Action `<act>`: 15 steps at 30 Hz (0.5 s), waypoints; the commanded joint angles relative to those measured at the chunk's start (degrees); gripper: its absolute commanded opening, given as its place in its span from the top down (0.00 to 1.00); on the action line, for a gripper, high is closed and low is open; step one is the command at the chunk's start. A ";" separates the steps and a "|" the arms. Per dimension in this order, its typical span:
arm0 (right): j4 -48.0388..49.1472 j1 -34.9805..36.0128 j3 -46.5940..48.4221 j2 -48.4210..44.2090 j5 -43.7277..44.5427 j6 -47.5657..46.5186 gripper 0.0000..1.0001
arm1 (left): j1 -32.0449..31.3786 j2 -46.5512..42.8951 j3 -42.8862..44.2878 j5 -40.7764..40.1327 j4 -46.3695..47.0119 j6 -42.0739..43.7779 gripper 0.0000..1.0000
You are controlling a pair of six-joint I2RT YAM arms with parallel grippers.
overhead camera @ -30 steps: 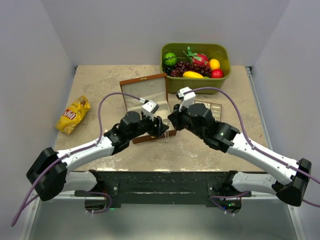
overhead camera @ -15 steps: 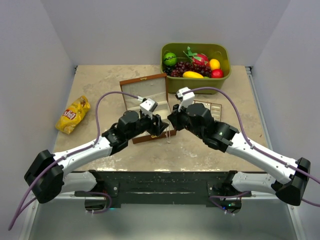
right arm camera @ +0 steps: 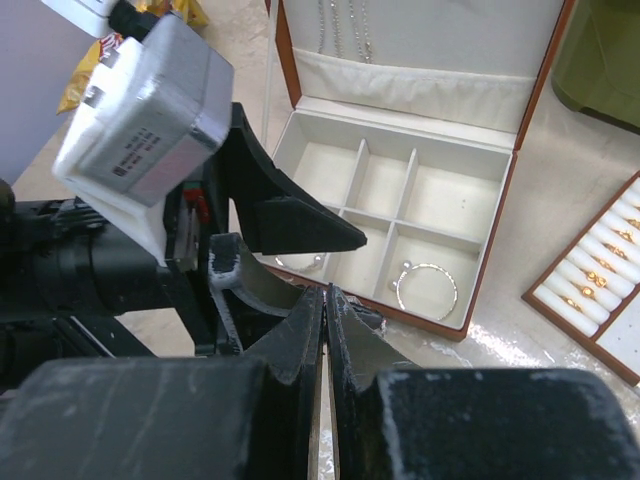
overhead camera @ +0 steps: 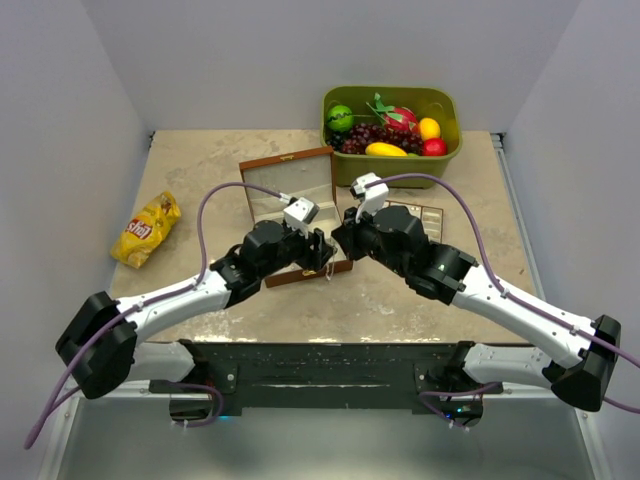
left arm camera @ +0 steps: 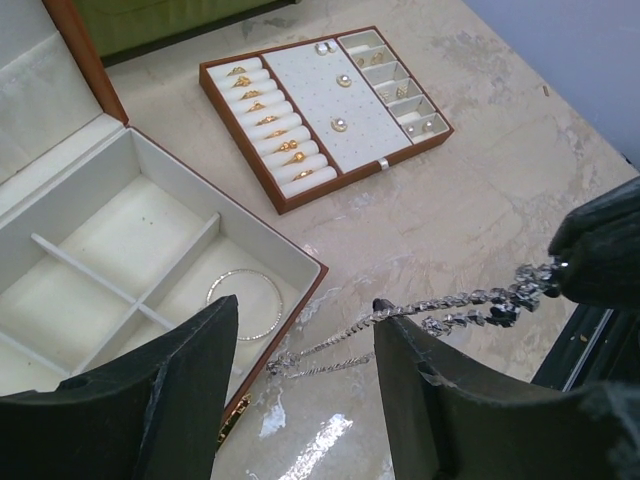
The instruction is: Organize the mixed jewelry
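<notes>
- Overhead view: left gripper (overhead camera: 322, 256) and right gripper (overhead camera: 338, 242) met tip to tip high over the table (overhead camera: 200, 160), just in front of the open box (overhead camera: 290, 185). Their jaws and the chain were too small to read from there. A tray (overhead camera: 425, 213) lay right of the box, mostly behind the right arm. A green bin (overhead camera: 450, 112) of fruit stood at the far edge and a yellow bag (overhead camera: 147, 228) lay far left; neither wrist view showed the fruit.
- Left wrist view: the left gripper (left arm camera: 305, 320) had its fingers wide apart, gripping nothing. The chain (left arm camera: 440, 305) slanted across the gap just beyond them. Its upper right end was pinched in the right gripper's dark tip, and its lower end hung free above the table. One bangle (left arm camera: 245, 305) lay in a near compartment. Only this view showed the whole tray (left arm camera: 365, 172): rings in rolls at left, earrings on the dotted pad, small cells at right.
- Right wrist view: the right gripper (right arm camera: 325, 300) had its fingers pressed together; the chain could hardly be made out at their tips. This view alone showed necklaces (right arm camera: 345, 25) hanging in the lid and a second silvery piece (right arm camera: 300, 262) in another near cell, partly hidden by the left gripper.
</notes>
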 commanded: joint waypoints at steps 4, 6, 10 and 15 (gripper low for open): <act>2.96 -0.17 2.44 -1.34 -0.78 0.29 0.94 | -0.82 1.49 0.60 -0.70 4.69 -0.26 0.40; 2.96 -0.25 2.62 -1.60 -0.95 0.29 0.94 | -0.91 1.75 -0.02 -0.53 5.21 -0.53 0.44; 2.70 -0.17 2.79 -2.13 -0.86 0.38 0.94 | -1.00 2.28 -0.90 -0.70 6.18 -0.97 0.48; 2.43 -0.17 2.97 -2.57 -0.60 0.20 0.94 | -1.00 2.72 -1.87 -0.53 6.80 -1.41 0.48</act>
